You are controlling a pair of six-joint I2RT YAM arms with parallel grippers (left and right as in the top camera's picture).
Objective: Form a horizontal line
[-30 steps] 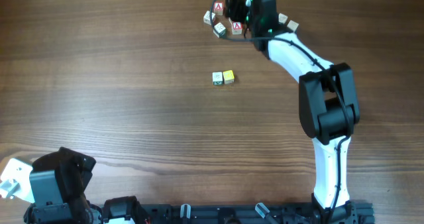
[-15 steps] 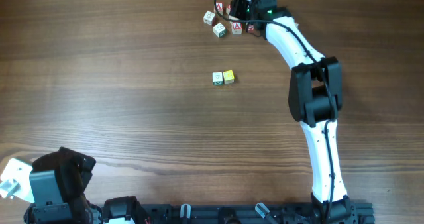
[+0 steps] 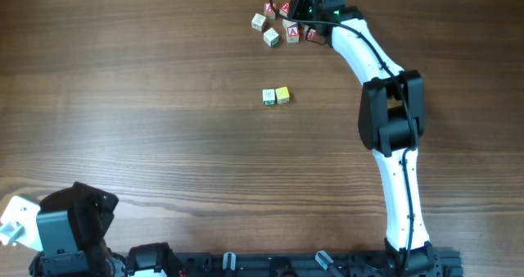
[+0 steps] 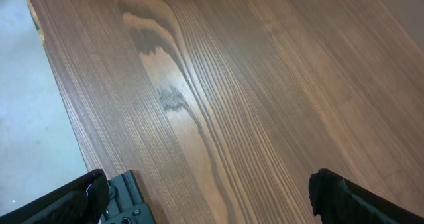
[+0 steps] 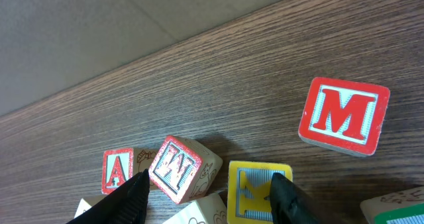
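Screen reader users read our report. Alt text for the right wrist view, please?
The open right gripper hangs over lettered cubes on a wooden table: a tilted red cube and yellow K cube between its fingers, a red M cube apart.

- Overhead looks straight down on the whole desk (image 3: 123,105).
- Left wrist: close, slanting over the bare desk edge.
- Right wrist: close behind the right claw (image 5: 211,184), on lettered cubes (image 5: 344,114) that overhead also shows.

Right gripper (image 5: 209,201) — lowered toward brown wooden table (image 3: 123,105), now above loose cluster of lettered wooden cubes (image 3: 282,27). White-and-black right arm (image 3: 385,105) — formerly bent, now straighter, elbow shifted left.
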